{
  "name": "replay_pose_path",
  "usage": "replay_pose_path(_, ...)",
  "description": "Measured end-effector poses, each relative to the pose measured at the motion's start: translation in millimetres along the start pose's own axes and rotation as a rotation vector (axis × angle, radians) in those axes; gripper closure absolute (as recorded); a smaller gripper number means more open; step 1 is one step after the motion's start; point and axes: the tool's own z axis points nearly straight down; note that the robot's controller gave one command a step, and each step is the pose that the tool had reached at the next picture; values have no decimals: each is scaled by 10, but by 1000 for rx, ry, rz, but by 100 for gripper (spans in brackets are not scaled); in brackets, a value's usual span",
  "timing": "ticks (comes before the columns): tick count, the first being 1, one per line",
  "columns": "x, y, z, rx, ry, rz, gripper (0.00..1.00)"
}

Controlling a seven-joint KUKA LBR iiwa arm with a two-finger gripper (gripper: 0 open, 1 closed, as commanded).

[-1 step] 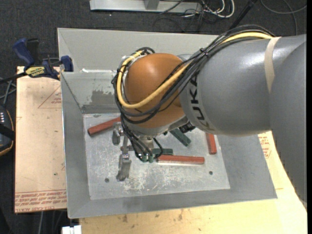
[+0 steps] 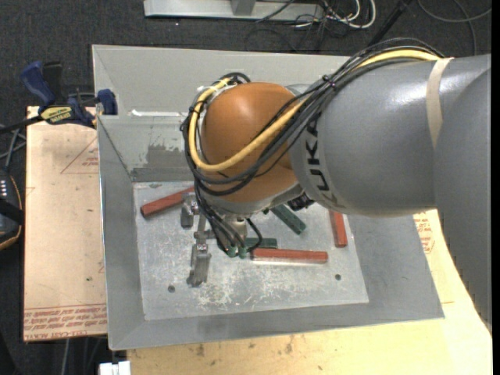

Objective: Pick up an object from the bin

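My gripper [image 2: 198, 270] hangs below the orange wrist cover, low over the left middle of the bin floor. A red-brown flat stick [image 2: 166, 203] lies up and to its left, near the bin's left wall. A longer red stick [image 2: 291, 255] lies to its right on the floor, with a small green piece [image 2: 248, 248] at its left end, close to the gripper. A dark green bar [image 2: 287, 219] lies slanted further right, partly under the arm.
A short red piece [image 2: 339, 230] lies upright near the right side of the bin floor. The big grey arm and its cables cover the back and right of the bin. Bare floor lies along the front.
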Motion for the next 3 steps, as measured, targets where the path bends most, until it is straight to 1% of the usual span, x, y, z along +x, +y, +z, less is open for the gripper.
replay_pose_path(1, -719, -279, 723, -2, -10, -79, 0)
replay_pose_path(2, -941, -72, 849, 0, 2, -18, 0)
replay_pose_path(3, -1263, 9, 637, -1, -4, -153, 0)
